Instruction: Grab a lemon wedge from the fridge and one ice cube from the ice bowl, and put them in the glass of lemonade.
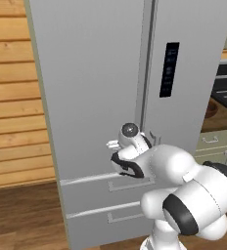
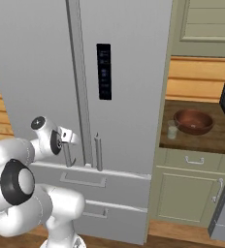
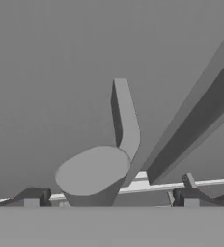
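Grey fridge [image 2: 124, 72]: doors closed, lemon wedge presumably inside. Claw [image 2: 68, 154]: spread wide around the left door handle's [image 3: 97, 173] upper end. Ice bowl [image 2: 194, 121] and glass of lemonade [image 2: 172, 130]: on counter [image 2: 201, 140], untouched; everything remains.

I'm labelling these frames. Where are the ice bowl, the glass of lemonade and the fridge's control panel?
ice bowl [image 2: 194, 121]: right base view, inner wall.
glass of lemonade [image 2: 172, 130]: right base view, its side.
control panel [image 2: 104, 71]: right base view, panel's middle.

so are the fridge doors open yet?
No, both doors of the fridge sit flush and shut, and the gripper is only at the top end of the left door's handle.
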